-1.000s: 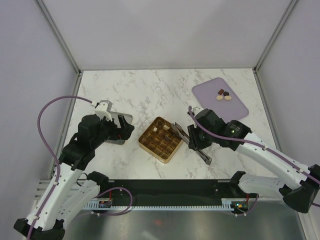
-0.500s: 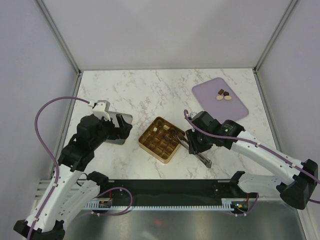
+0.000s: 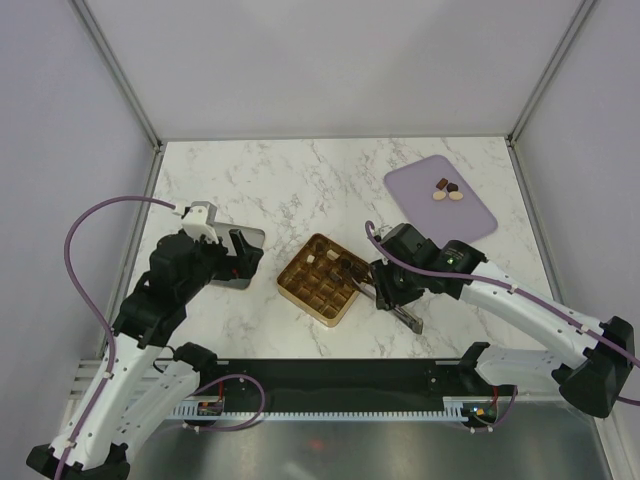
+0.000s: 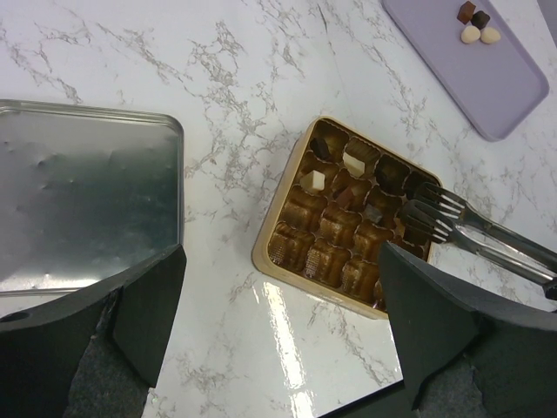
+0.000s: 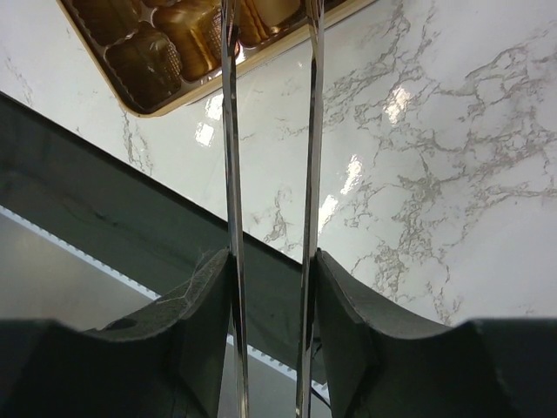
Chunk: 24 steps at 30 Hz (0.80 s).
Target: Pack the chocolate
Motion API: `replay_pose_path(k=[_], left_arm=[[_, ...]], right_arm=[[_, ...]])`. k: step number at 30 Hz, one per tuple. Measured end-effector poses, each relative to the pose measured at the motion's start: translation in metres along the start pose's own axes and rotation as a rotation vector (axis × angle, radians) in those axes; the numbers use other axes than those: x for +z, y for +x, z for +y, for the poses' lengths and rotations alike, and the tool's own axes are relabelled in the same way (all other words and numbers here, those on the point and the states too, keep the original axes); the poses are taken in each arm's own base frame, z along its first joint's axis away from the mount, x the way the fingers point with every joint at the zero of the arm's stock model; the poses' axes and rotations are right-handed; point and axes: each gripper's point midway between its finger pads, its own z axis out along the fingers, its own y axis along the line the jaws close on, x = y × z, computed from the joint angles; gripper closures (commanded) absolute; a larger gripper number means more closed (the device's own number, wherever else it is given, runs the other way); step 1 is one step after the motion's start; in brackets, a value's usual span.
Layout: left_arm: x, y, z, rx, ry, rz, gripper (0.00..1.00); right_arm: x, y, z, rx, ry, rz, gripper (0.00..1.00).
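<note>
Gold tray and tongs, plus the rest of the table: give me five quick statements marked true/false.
1. The right gripper holds metal tongs, tips over the gold tray. True.
2. The purple mat is bare. False: four chocolate pieces lie on it.
3. The left gripper is open and holds nothing. True.
4. The silver tin lies to the right of the gold tray. False: it lies to the tray's left, under the left gripper.
5. Every cell of the gold tray is filled. False: only a few cells hold pieces; most are empty.
</note>
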Motion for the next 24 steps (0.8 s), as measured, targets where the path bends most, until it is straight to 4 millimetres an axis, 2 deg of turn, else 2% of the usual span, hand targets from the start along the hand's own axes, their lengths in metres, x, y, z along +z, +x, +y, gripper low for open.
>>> replay_pose_path(k=[5, 10, 14, 16, 18, 24], left_arm=[[0.000, 0.000, 0.000, 0.000, -0.003, -0.003, 0.00], [-0.001, -0.001, 0.000, 0.000, -0.002, -0.004, 0.00], [-0.001, -0.001, 0.000, 0.000, -0.001, -0.007, 0.00], [-0.002, -0.002, 0.000, 0.000, 0.001, -0.011, 0.00], [-0.003, -0.002, 0.000, 0.000, 0.003, -0.016, 0.00], [-0.008, -0.006, -0.002, 0.000, 0.011, -0.036, 0.00]], right_arm=[[-0.007, -0.009, 0.003, -0.003, 0.000, -0.028, 0.53], [-0.032, -0.048, 0.010, -0.004, 0.008, -0.160, 0.53], [-0.040, -0.082, 0.000, 0.008, 0.078, -0.237, 0.54], [-0.035, -0.096, -0.012, 0.028, 0.122, -0.245, 0.55], [-0.027, -0.110, -0.033, 0.064, 0.175, -0.247, 0.55], [-0.021, -0.142, -0.117, 0.233, 0.342, -0.281, 0.55]])
